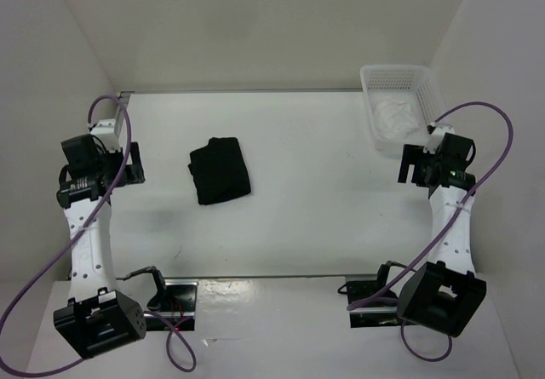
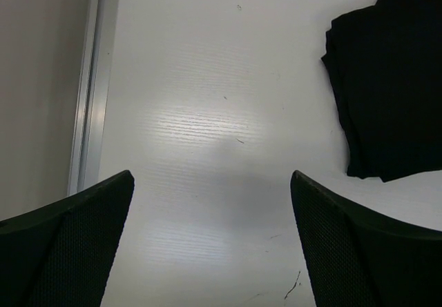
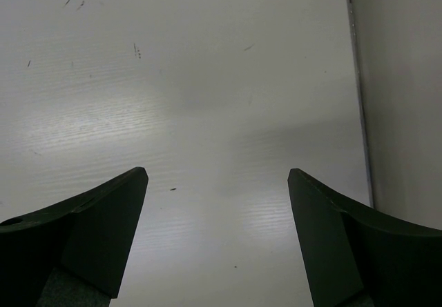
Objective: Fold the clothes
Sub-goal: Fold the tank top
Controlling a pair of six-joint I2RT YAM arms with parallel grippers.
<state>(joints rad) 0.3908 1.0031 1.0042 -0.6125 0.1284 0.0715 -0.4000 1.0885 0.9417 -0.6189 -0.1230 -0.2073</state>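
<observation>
The white bench point(image 1: 324, 217) carries everything. The left arm point(image 1: 89, 234) and right arm point(image 1: 451, 226) are held out at 9 and 3 o'clock, probably so that the work is left undisturbed. Both sets of jaws are spread wide, with nothing between them. The mesh basket point(image 1: 370, 106) (white fabric point(image 1: 394, 119) inside) is kept at 1 o'clock. The black T-shirt point(image 1: 219, 170) lies compactly folded left of centre and is judged finished. It is near the left jaws, at their 3 o'clock, and well apart from the right jaws, at their 9 o'clock.

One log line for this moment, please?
black soft-fabric T-shirt: folded, on white table | left gripper: open, empty | right gripper: open, empty | white plastic mesh basket: far right
</observation>
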